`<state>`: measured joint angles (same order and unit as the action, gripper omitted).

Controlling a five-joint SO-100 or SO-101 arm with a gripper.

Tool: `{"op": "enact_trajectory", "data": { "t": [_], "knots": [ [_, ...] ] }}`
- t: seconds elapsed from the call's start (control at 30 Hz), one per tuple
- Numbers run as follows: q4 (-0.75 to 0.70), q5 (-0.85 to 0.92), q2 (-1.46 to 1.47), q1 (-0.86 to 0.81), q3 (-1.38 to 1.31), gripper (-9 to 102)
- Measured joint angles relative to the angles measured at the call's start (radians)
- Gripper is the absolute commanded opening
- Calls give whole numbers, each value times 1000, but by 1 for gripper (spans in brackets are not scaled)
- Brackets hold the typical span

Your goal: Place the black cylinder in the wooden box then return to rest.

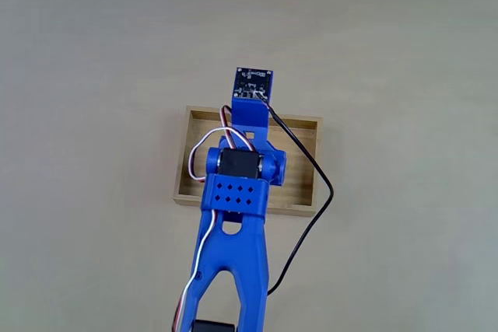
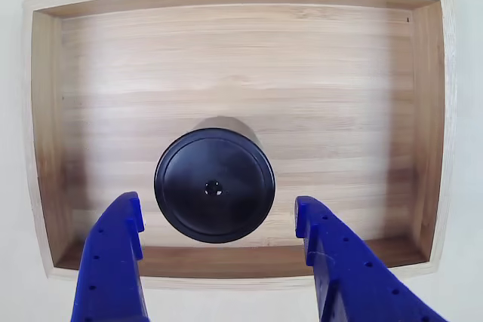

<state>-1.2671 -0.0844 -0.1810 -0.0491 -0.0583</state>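
Two fingers: the gripper [image 2: 219, 220] is spread wide in the other view, one blue finger [image 2: 113, 262] left of the cylinder and one to its right, neither touching it.
Cylinder: the black cylinder [image 2: 214, 185] stands upright on the box floor, round top with its dimple facing the camera, shadow just behind it.
Box: the wooden box [image 2: 241, 43] surrounds the cylinder on all sides; the cylinder sits nearer the bottom wall of that view than the top.
Key relation: the cylinder lies between the fingers and slightly ahead of their tips, its axis vertical, with clear gaps on both sides.
Fixed view: the arm [image 1: 233, 215] reaches over the box [image 1: 303, 134] and hides its middle.
Step, as I judge it: placing looks done; what remains is a straight lift without brushing the cylinder, then the return to rest.
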Motion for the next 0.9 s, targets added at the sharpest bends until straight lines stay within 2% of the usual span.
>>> {"op": "enact_trajectory", "data": {
  "t": [0.4, 0.9],
  "knots": [
    [8, -86, 245, 0, 225, 30],
    [169, -11, 1019, 0, 913, 20]
  ]
}}
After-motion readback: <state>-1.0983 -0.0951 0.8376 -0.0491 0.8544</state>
